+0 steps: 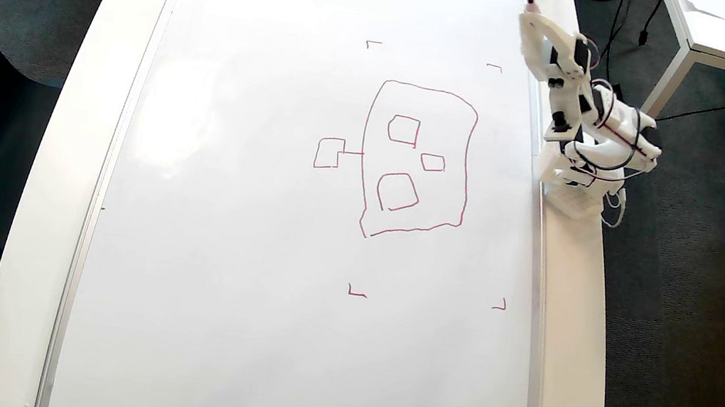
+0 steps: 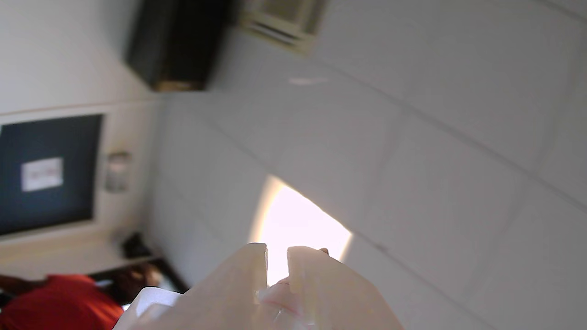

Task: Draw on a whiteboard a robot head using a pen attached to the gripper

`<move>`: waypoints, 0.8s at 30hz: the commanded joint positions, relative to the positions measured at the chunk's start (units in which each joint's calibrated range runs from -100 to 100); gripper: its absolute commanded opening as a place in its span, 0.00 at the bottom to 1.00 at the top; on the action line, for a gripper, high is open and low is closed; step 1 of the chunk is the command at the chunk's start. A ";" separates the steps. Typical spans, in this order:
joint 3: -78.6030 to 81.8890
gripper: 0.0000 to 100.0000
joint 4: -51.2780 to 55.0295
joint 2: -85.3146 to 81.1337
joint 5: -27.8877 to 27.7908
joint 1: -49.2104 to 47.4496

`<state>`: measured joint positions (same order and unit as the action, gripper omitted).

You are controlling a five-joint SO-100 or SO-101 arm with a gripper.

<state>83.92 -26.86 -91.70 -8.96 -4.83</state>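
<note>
1. From overhead, the whiteboard point(image 1: 219, 247) lies flat along the white worktop point(image 1: 70, 117), filling most of it, silver frame running down both long sides.
2. The robot head point(image 1: 416, 161) sits in red on the board's right half: a wobbly rounded outline holding three small squares, with a fourth square out to its left, joined by a short line.
3. Four tiny red corner marks point(image 1: 356, 292) box the drawing in, well clear of its outline.
4. The arm stands on the worktop's right edge, just beside the board frame, its white base point(image 1: 572, 192) level with the head.
5. The pincer point(image 1: 533, 15) reaches toward the board's top right corner, well apart from the drawing.
6. The pen point(image 1: 529, 0) shows only as a dark tip at the pincer's end, near the frame corner (whether it touches the surface cannot be told).
7. In the wrist view the pincer point(image 2: 277, 250) points up at ceiling tiles and a bright light panel, its two pale fingertips point(image 2: 247, 270) nearly together with a slim gap between.
8. A pinkish-white shape sits wedged in that gap, so the pincer looks clenched on the pen.
</note>
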 commanded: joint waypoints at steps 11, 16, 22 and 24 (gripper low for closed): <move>9.45 0.01 -41.78 -7.04 8.96 0.30; 11.63 0.01 -53.59 -7.04 14.05 0.37; 14.81 0.01 -67.15 -7.04 14.26 0.30; 15.35 0.01 -69.67 -7.04 14.26 0.30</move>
<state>98.72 -91.22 -99.07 4.99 -4.83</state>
